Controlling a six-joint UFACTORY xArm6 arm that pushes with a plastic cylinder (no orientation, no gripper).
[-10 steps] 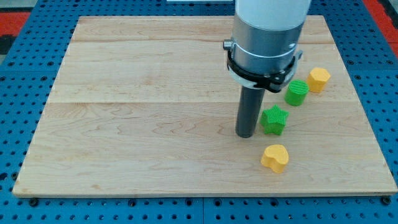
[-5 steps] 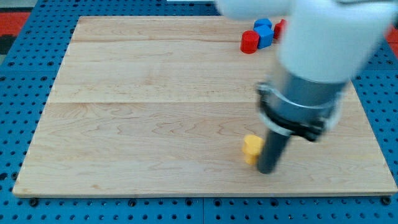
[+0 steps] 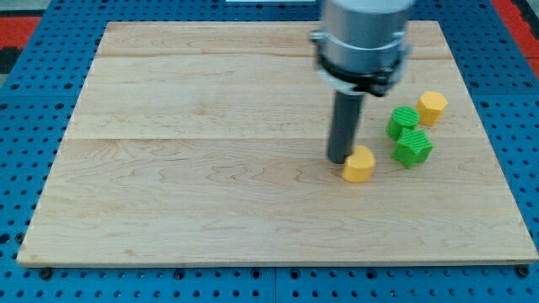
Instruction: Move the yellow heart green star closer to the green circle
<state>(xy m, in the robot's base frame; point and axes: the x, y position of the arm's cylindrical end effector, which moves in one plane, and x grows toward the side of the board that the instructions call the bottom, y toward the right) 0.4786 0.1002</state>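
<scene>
Dark and straight, the rod comes down from the grey cylinder of the arm (image 3: 362,42) near the view's top, and you can see my tip (image 3: 338,160) resting on the wooden board (image 3: 194,151) a little to the right of its middle. No gripper is fitted, so nothing at the rod's end spreads or presses together: it ends in a plain blunt point. Immediately to the tip's right, and slightly toward the view's bottom, sits the yellow heart (image 3: 360,165); it looks to be touching the rod's lower end, or to stand just beside it, and you cannot tell which from this angle. Farther to the right of the tip, past the heart, you find the green star (image 3: 413,146), apart from the heart with bare wood between them. Directly above the star, toward the view's top, is the green circle (image 3: 402,121); the two green blocks stand so close that they appear to touch. Up and to the right of the circle, farthest from the tip, is a yellow block (image 3: 432,107) of a hexagon-like shape, just beside the circle. Around the board you see the blue perforated table (image 3: 25,168), and a red patch shows at the upper corners.
</scene>
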